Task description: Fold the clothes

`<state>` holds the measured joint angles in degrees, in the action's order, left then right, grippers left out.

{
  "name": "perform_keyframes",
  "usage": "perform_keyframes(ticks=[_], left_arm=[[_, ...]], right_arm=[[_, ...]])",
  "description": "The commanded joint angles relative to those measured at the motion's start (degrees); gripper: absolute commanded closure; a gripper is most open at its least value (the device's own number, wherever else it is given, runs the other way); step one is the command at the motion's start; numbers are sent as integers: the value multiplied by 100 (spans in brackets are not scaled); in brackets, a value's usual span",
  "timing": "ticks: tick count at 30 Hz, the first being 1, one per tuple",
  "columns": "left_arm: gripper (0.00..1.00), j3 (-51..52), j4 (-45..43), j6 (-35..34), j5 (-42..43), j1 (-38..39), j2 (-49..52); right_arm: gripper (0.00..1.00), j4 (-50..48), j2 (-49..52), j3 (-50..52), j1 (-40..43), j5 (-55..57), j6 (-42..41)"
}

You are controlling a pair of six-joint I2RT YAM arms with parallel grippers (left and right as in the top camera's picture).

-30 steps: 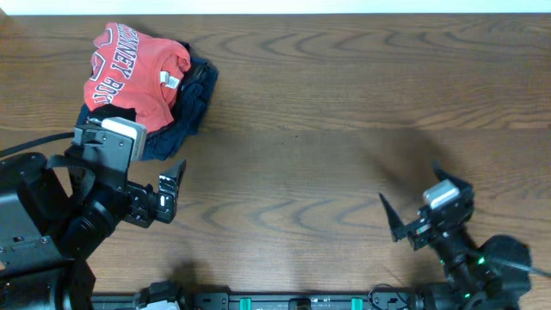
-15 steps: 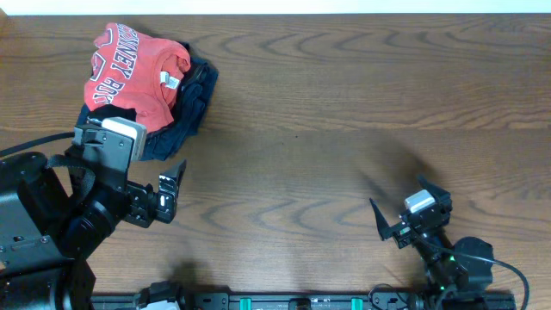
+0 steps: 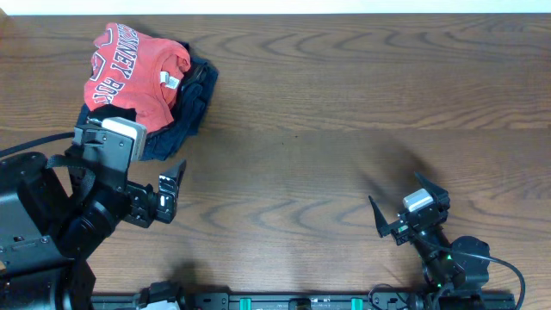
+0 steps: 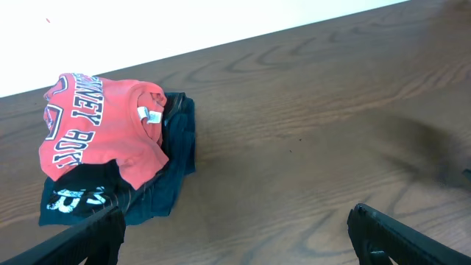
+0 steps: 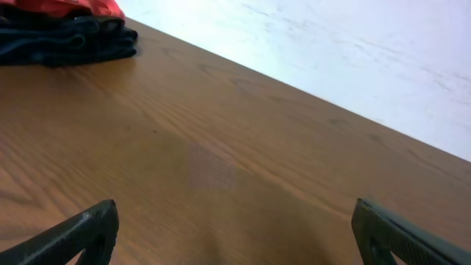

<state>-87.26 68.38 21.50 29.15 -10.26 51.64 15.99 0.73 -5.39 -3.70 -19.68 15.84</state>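
Note:
The clothes, a coral-red T-shirt [image 3: 129,73] with white lettering and a white neck tag, lie folded on top of a stack at the far left of the table. In the left wrist view the T-shirt [image 4: 96,121] is ahead and to the left. Only a red sliver of the T-shirt [image 5: 73,6] shows at the top left of the right wrist view. My left gripper [image 3: 133,153] sits just in front of the stack, open and holding nothing, its fingertips well above the stack's height. My right gripper [image 3: 403,202] is open over bare wood near the front right.
Under the T-shirt lie a folded navy garment [image 3: 185,108] and a folded black garment [image 4: 77,195] with white lettering. The wooden table [image 3: 344,103] ends at a white strip along the far side [image 4: 221,22].
The right arm has come down and slightly left, its jaws still wide. The left arm and the stack have not moved.

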Motion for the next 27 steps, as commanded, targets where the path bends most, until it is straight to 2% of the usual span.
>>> perform_keyframes(ticks=[1, 24, 27], left_arm=[[2, 15, -4, 94, -28, 28, -4], [2, 15, 125, 127, -55, 157, -122], [2, 94, -160, 142, -96, 337, -326]], right_arm=[[1, -15, -46, 37, 79, 20, -37], [1, -15, -46, 37, 79, 17, -37], [1, -15, -46, 37, 79, 17, -37]])
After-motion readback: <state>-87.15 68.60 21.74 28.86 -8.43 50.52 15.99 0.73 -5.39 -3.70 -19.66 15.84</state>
